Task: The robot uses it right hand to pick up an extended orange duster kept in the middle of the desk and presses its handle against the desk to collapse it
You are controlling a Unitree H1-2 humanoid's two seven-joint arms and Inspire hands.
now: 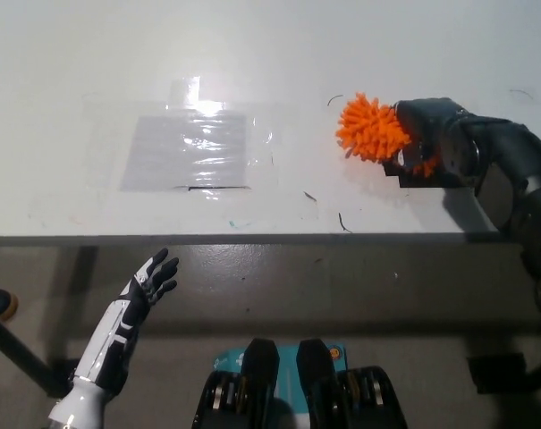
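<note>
The orange duster (pixel 371 130) shows its fluffy head just above the white desk (pixel 279 54), right of the middle. My black right hand (pixel 428 136) is shut on the duster just behind the head, hiding the handle. The hand sits low over the desk and casts a dark shadow under it. My white left hand (pixel 152 276) rests open below the desk's front edge at the lower left, far from the duster.
A clear plastic sheet (pixel 188 147) is taped flat on the desk left of the middle. The desk's front edge (pixel 252 239) runs across the picture. Small dark marks dot the desk near the duster.
</note>
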